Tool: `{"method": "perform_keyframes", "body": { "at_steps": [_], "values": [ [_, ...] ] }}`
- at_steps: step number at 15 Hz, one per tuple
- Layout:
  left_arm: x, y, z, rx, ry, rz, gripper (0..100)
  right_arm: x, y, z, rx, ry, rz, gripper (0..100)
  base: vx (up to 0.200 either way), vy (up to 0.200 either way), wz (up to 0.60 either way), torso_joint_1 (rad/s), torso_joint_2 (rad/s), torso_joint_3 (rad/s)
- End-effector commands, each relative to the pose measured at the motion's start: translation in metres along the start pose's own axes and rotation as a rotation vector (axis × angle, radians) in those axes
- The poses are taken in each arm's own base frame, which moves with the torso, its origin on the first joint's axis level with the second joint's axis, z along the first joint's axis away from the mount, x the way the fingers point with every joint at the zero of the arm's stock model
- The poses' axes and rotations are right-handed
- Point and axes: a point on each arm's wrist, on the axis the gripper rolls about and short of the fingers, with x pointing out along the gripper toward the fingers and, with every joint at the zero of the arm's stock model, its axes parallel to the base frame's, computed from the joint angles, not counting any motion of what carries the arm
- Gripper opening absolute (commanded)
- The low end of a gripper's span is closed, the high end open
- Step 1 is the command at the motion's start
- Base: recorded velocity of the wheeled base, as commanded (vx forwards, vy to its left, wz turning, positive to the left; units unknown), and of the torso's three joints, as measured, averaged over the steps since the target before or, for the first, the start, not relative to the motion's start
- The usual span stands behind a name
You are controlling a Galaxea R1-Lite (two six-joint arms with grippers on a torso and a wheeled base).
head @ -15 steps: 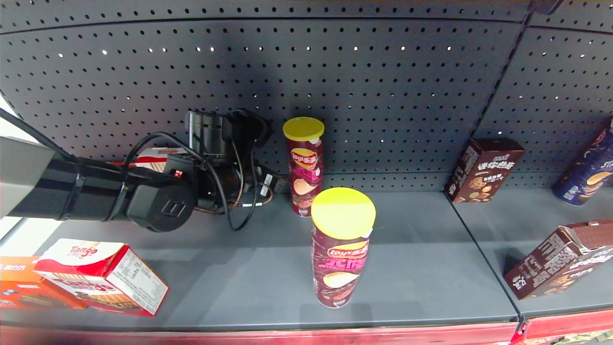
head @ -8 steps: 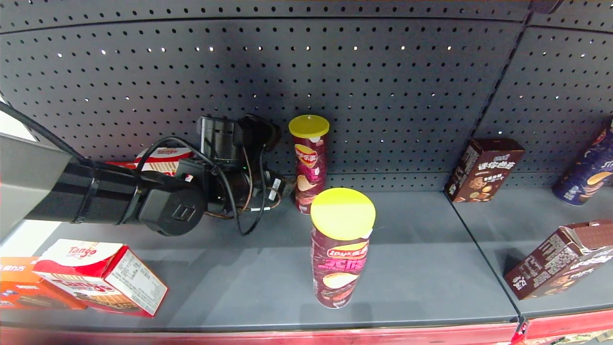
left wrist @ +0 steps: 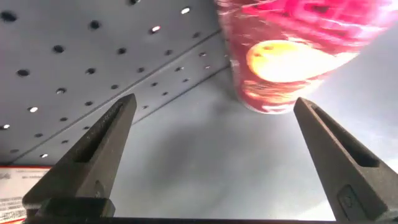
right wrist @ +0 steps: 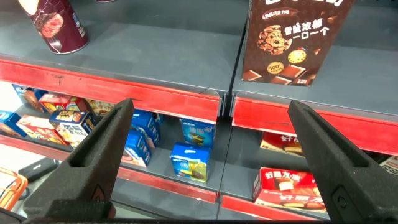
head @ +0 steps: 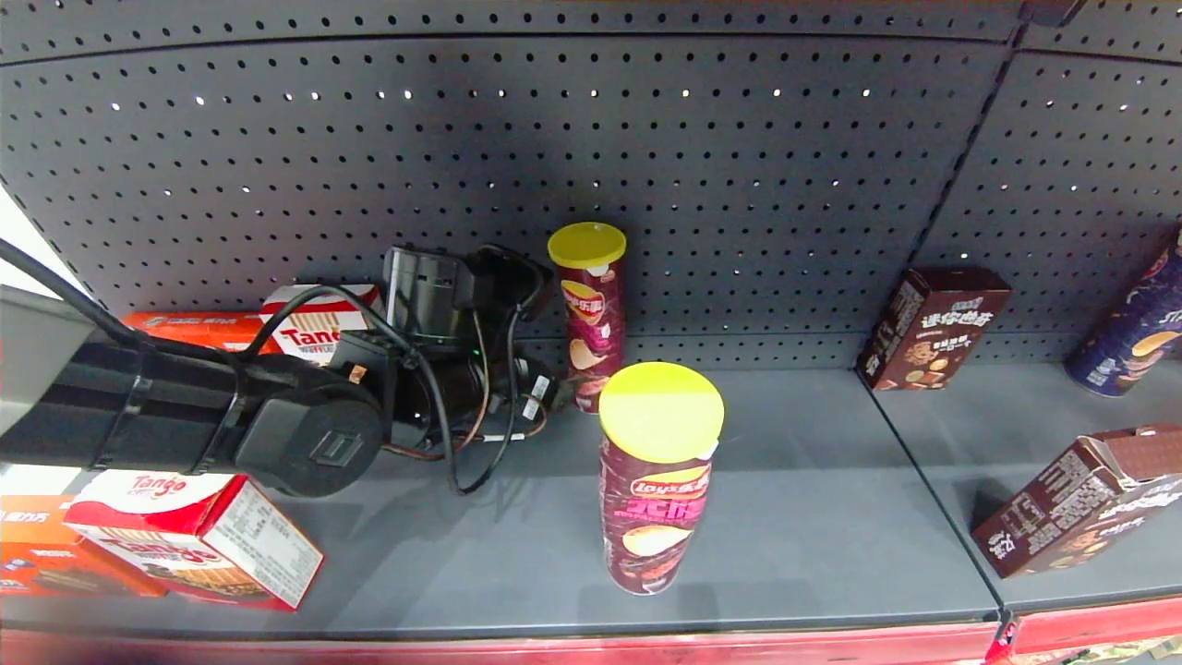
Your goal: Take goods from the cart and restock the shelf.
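My left gripper (left wrist: 214, 102) is spread wide, with both fingers apart and nothing between them. Just past the fingertips stands the rear chip can (left wrist: 292, 56), yellow-lidded and maroon, on the grey shelf (head: 813, 517) close to the pegboard back panel (head: 739, 185). I can't tell whether a fingertip touches its base.

Nearer the shelf's red front edge stands the front chip can (head: 657, 480), upright and well clear of my arm. Behind the arm, a red-and-white wafer box (head: 314, 309) sits against the back panel. A second wafer box (head: 199, 540) lies at the front left corner, with an orange box (head: 37, 545) beside it.

In the next bay to the right, a brown cookie box (head: 928, 323) stands at the back. A tipped brown box (head: 1076, 503) sits nearer the front, and a blue can (head: 1131, 332) leans at the far right.

My right gripper (right wrist: 211, 107) is parted too and holds nothing. It faces lower shelves where a chocolate cookie carton (right wrist: 292, 37) stands above a red shelf edge (right wrist: 155, 93), with blue packs (right wrist: 193, 162) below.
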Motion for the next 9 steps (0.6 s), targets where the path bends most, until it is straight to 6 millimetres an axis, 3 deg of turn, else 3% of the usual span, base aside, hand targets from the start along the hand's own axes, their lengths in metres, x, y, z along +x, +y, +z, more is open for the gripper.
{"method": "perform_keyframes", "body": {
  "at_steps": [1,9],
  "values": [
    [-0.006,-0.004,0.005,0.002,-0.019,-0.012,100,0.0,0.0,0.0,0.0,0.001,0.001,100,0.0,0.0,0.0,0.0,0.0,0.0],
    [0.007,-0.011,0.012,-0.008,-0.037,-0.02,100,0.0,0.0,0.0,0.0,0.001,0.001,100,0.0,0.0,0.0,0.0,0.0,0.0]
  ]
}}
